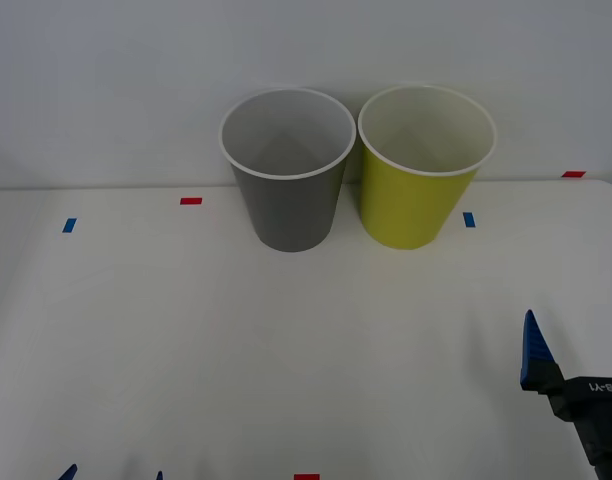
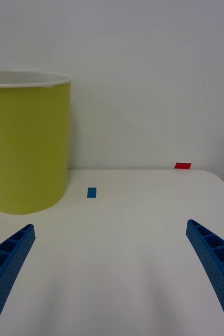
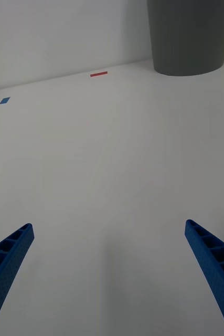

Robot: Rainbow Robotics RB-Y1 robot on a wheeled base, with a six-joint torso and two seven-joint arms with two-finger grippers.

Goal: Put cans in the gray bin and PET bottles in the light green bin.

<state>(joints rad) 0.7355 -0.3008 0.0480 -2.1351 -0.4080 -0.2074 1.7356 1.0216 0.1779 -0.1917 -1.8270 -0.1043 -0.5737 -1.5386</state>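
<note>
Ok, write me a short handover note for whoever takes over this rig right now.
Left tool: open, holding nothing, low at the near table edge.
Right tool: open, holding nothing, over the table's near right side.
Gray bin and light green bin stand upright, side by side at the far edge of the table, gray on the left.
What the bins hold cannot be seen.
Left: check the bins, and sort any can or bottle that turns up.

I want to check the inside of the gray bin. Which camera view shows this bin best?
The front view: it shows the whole gray bin, with its white rim and pale inside, beside the green bin. The left wrist view shows its lower wall; the right wrist view shows the green bin instead.
</note>
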